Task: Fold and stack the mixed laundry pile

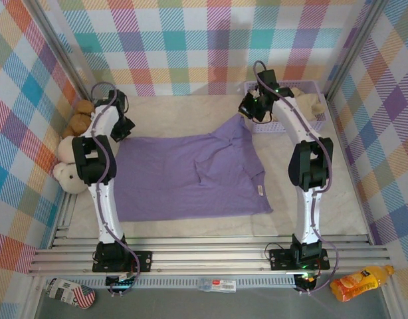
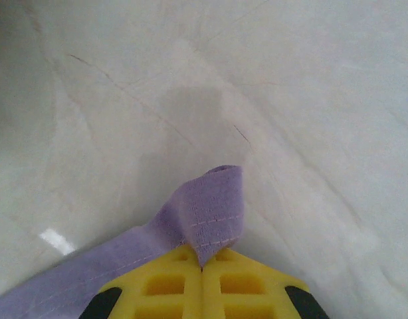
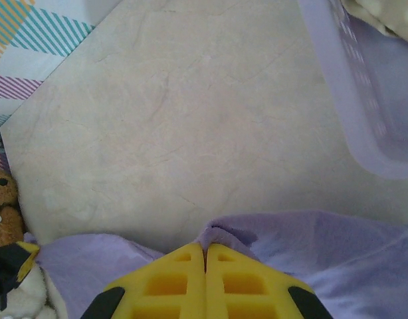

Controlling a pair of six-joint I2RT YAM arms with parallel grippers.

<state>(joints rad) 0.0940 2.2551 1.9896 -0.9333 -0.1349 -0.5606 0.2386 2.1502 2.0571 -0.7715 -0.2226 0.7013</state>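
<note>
**Fig.** Lavender-purple soft cloth shirt point(image 1: 191, 176) lies spread nearly flat at centre of the pale marbled tabletop point(image 1: 184, 109), betw. the two arms; some creases near its right side.

**(a)** L gripper point(image 1: 123, 129), at the shirt's far-left corner. Wrist view: the yellow fingers are closed together on the cloth, and a small hemmed fold stands up just above the tips.

**(b)** R gripper point(image 1: 248, 110), at the shirt's far-right corner, just beside the lavender plastic mesh basket point(image 1: 284, 126). Wrist view: the fingers are closed, pinching a raised bunch of purple cloth.

**(c)** Cream-beige cloth garment point(image 1: 310, 100) lies bunched inside the basket, far right of tabletop, apart from the shirt.

**(d)** Brown & cream teddy bears point(image 1: 76, 121) sit along the left wall, next to the L arm.
</note>
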